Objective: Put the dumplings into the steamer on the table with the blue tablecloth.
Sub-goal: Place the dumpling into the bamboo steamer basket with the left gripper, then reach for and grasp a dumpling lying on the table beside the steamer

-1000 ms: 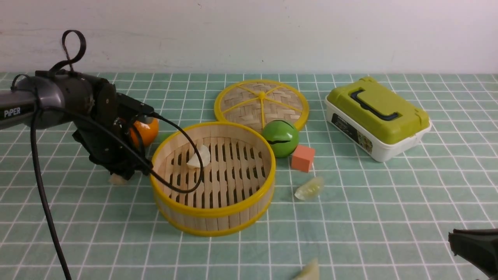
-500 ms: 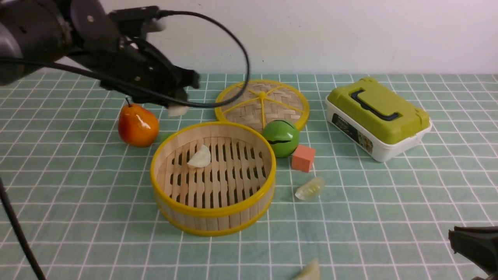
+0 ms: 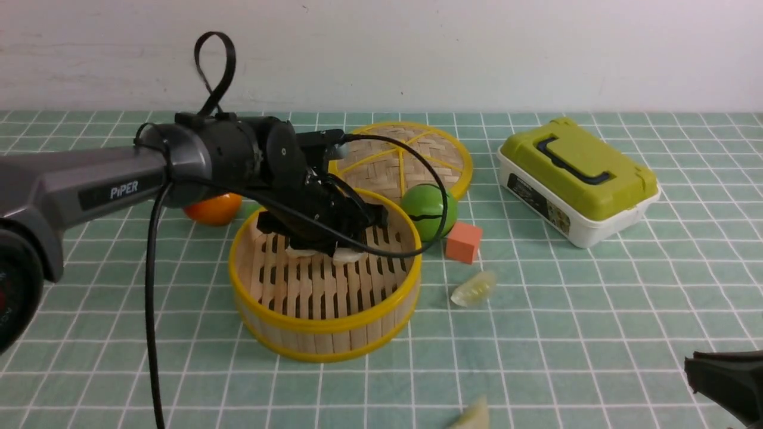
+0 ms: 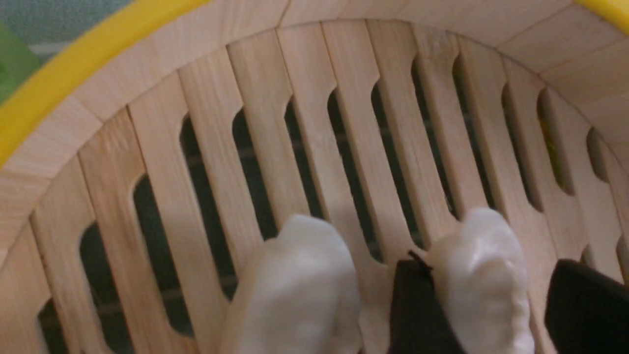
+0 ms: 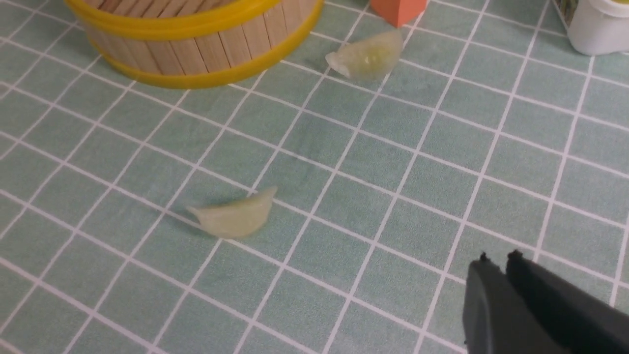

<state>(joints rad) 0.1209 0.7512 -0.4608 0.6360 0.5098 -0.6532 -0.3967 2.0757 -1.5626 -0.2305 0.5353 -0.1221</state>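
- Inside the steamer (image 3: 325, 326), you have two dumplings on the slats; your left gripper (image 4: 491, 265) stands parted around one (image 4: 484, 295), with a gap showing on one side, so it looks released; the other (image 4: 300, 290) lies just beside.
- Right of the steamer, your far dumpling (image 3: 475, 289) lies on the cloth near the orange block (image 3: 464, 242).
- At the near edge, your other loose dumpling (image 5: 236, 216) slants away and rightward; it seems your next pick.
- Farther right, your right gripper (image 5: 499, 258) looks nearer to it, needing a leftward reach across its long axis; you can't tell whether its jaws are fully closed.
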